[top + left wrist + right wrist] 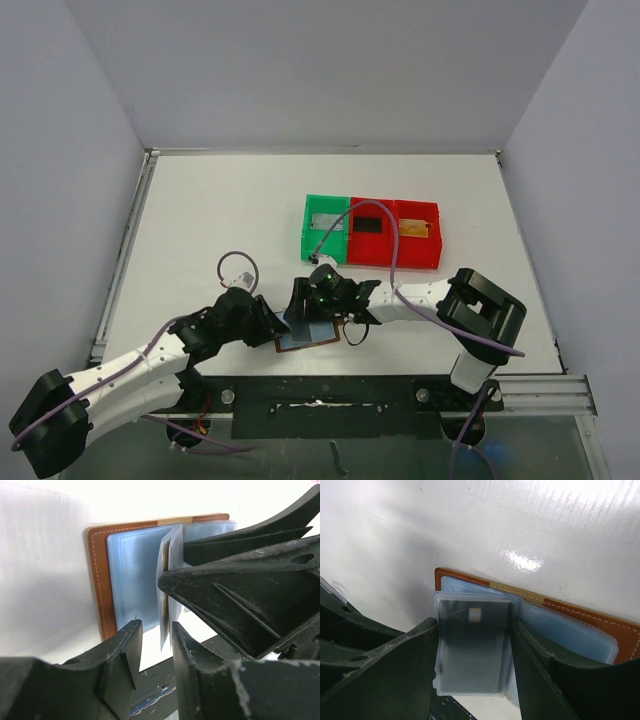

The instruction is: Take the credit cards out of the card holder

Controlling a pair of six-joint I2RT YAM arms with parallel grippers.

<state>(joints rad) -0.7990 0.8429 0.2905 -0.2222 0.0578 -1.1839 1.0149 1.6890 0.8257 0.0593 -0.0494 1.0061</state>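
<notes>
Open card holder (312, 338) lies at the near edge of the table (200, 220), one dark card (470, 650) sleeved inside
Right gripper (474, 626) straddles that sleeve (465, 690), and whether it grips I cannot tell; left gripper (156, 627) stands part-open astride the upright leaves (165, 580); best to clamp the leaves low, pinch only the card's free edge, and draw it straight along the sleeve

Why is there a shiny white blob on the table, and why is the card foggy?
Right wrist view: glare bounces off the glossy white table just beyond the brown leather card holder; the dark grey card sits behind a cloudy clear plastic sleeve, so it looks foggy. Left wrist view: the far table is washed out to plain white. Top view: even light, only faint shadows.
</notes>
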